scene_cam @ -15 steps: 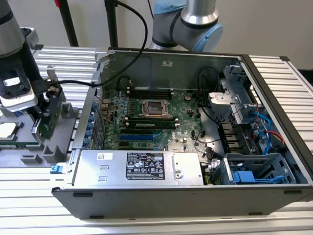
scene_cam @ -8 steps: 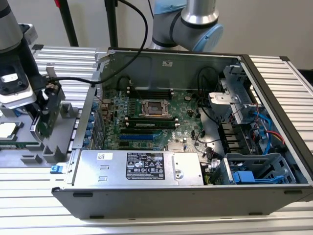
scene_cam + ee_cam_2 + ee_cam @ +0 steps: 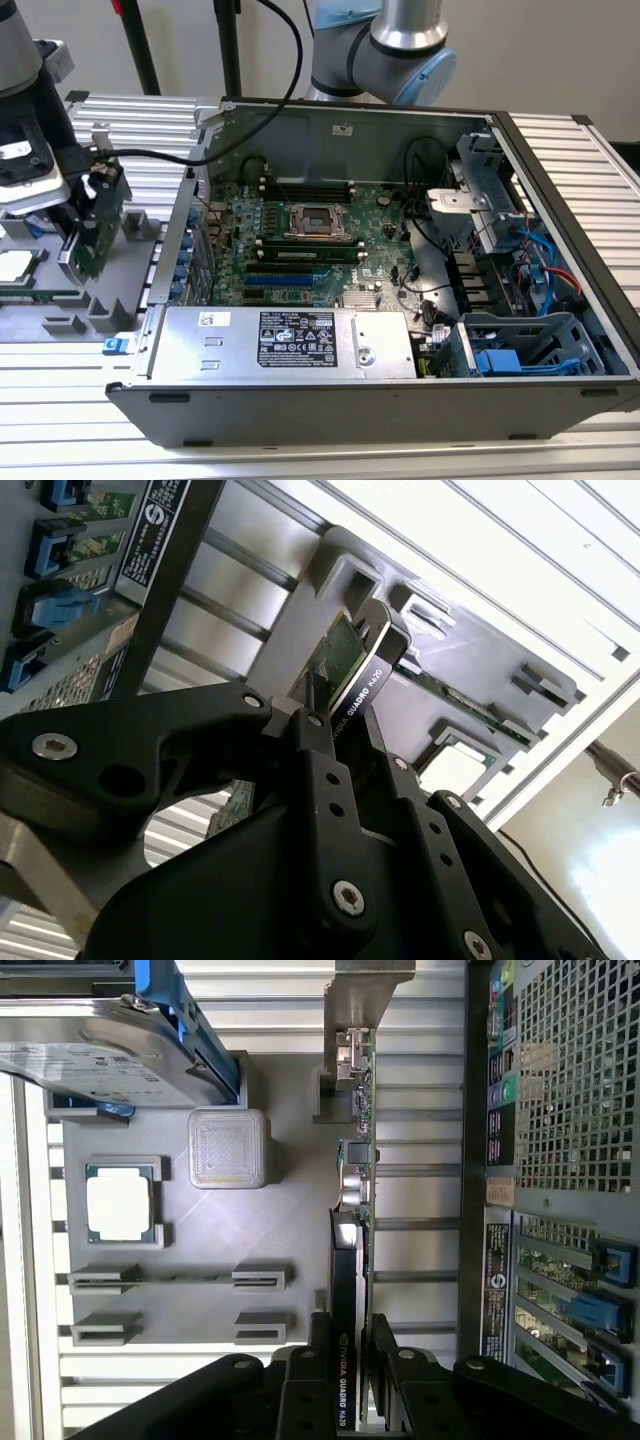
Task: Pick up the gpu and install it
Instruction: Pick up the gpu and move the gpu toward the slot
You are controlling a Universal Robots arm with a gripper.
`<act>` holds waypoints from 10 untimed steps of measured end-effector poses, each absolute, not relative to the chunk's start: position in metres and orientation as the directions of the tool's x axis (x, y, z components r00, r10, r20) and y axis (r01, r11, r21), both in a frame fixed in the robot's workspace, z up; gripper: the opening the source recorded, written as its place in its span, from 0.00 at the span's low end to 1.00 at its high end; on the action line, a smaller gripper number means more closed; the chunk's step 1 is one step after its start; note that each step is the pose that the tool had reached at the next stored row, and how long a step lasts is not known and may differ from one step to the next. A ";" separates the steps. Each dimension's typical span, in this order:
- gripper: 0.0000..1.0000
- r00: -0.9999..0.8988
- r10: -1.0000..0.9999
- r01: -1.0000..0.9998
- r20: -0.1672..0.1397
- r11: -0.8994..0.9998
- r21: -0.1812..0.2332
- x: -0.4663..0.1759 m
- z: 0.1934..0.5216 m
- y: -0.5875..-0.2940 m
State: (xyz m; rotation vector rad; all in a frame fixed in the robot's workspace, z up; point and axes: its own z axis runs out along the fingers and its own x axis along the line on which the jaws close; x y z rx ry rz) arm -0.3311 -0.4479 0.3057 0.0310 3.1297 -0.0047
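We see the gpu (image 3: 97,235) as a thin card standing on edge, green circuit board on one face and a black shroud with white lettering on the other. It sits outside the computer case (image 3: 400,385), at the exterior view's left, over the grey fixture tray (image 3: 110,305). In the first wrist view the gpu (image 3: 352,1210) runs edge-on, its metal bracket end at a raised post of the tray (image 3: 290,1220); we cannot tell if it is lifted clear or seated. The gripper (image 3: 348,1332) is pinched onto the card's black end, one black finger (image 3: 318,1332) on each flat face. In the second wrist view the card (image 3: 357,660) sticks out past the closed gripper (image 3: 335,730). The wrist comes down from the exterior view's upper left corner with the gripper (image 3: 88,195) pointing down at the tray, and a black cable (image 3: 160,153) trails off it. The fingers are matte black linkage bars with silver screws. The tray is matte grey plastic with moulded slots and pockets; one pocket holds a square processor chip (image 3: 118,1207), and a hard drive (image 3: 90,1055) with blue rails sits near it. The table (image 3: 565,165) is ribbed aluminium. The case is open sheet metal, showing a green motherboard (image 3: 320,235) and a boxy silver power supply (image 3: 290,342).
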 end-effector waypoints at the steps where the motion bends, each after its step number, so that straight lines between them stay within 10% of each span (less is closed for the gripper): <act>1: 0.00 -1.000 0.020 0.020 -0.012 1.000 -0.003 -0.331 0.307 -0.448; 10: 0.00 -1.000 0.020 0.020 -0.012 1.000 -0.003 -0.331 0.311 -0.448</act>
